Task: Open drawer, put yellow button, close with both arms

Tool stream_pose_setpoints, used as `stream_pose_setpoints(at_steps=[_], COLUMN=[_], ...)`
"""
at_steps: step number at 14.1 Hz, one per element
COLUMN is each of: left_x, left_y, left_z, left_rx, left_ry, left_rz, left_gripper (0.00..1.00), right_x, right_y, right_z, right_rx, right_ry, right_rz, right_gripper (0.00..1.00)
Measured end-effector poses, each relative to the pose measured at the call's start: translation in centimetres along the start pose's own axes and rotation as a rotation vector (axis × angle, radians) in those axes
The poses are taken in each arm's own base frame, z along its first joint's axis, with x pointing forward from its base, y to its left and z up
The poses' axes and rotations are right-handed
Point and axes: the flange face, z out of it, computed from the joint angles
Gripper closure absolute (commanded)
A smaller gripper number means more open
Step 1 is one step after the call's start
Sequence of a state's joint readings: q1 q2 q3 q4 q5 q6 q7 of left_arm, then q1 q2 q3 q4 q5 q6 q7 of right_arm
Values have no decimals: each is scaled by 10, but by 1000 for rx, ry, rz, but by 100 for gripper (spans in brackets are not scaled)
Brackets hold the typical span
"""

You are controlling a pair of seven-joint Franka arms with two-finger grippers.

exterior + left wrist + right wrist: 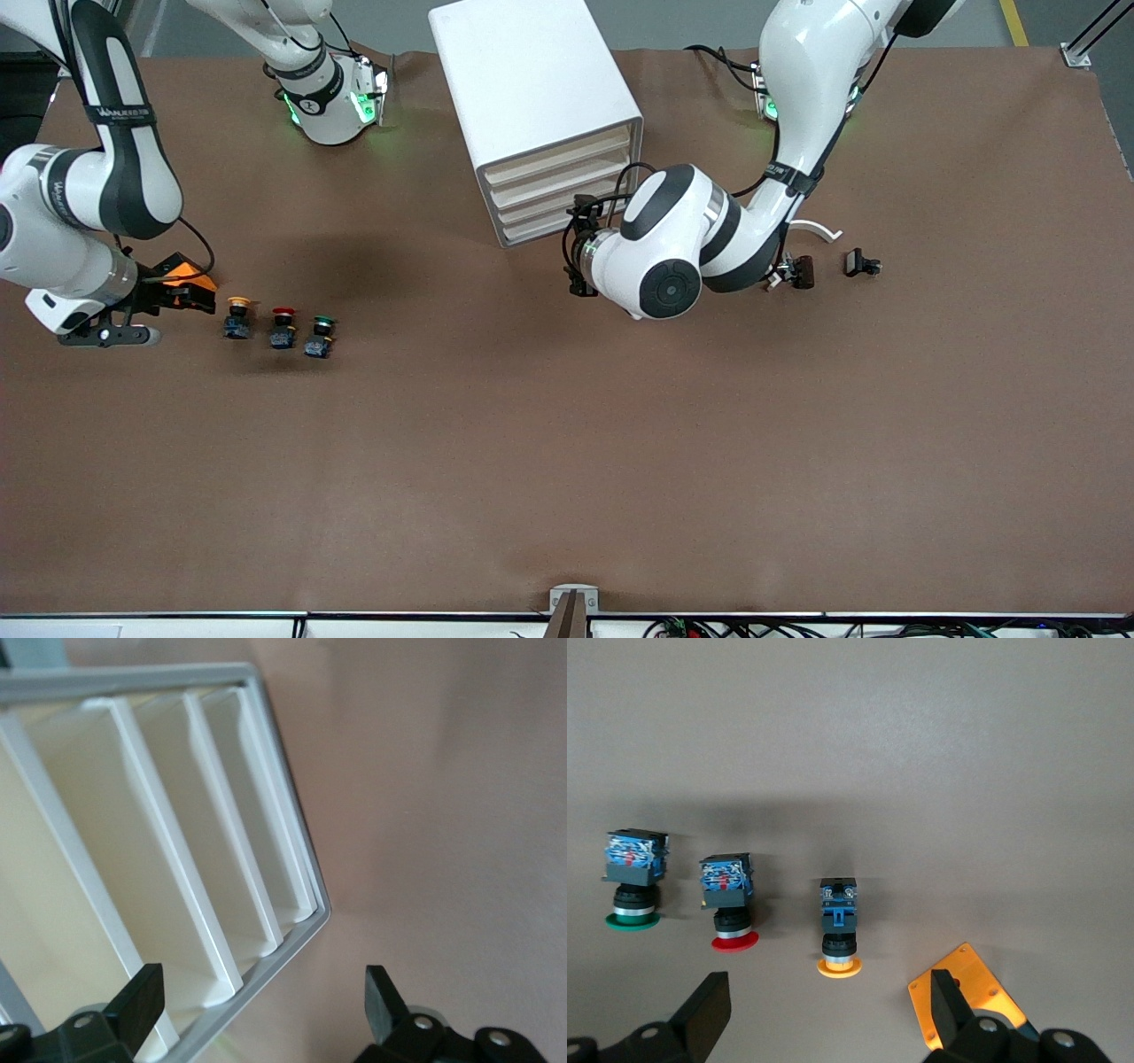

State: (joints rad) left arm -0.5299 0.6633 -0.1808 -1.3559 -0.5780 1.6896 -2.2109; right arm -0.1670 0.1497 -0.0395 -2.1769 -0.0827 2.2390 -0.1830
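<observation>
your brown bench (567, 461) carries the yellow button (237, 316) near the right gripper (182, 292), fingers released, while the left gripper (261, 1010), fingers released, faces the closed drawer (560, 151).

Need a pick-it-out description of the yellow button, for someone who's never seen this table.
Start at the big white rounded box cabinet, then look toward the right arm's end of the brown table, nearer the front camera. Three small push buttons stand in a row; the yellow button is the end one closest to the open right gripper, yellow-orange capped, beside the red-capped button.
</observation>
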Motion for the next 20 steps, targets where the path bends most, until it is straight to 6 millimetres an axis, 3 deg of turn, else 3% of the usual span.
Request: stream_pose_setpoints(at_steps=[5,9,14,15,16,18,20], left_x=[14,17,15,14,14,14,15], left_y=[-7,-8,-11,-12,-14,-18,-18], left_z=[30,50,75,82,87,91,88], left_rx=[196,288,345,353,368,414,438], left_ry=[90,118,125,133,133,127,114], left_rz=[-150,-162,-154,-154,-156,-160,-163], left_gripper=[0,4,4,5,8,15,28], right_x=[6,11,10,10,9,8,7], right_y=[3,0,-1,0,0,2,5], right_z=[55,101,124,127,128,130,131], right_rx=[3,6,12,14,15,18,20], right_ry=[9,1,-18,-23,-26,-31,-36], right_rz=[2,-23,-98,-104,-119,-180,-205], right_gripper=[0,0,1,23,39,57,72])
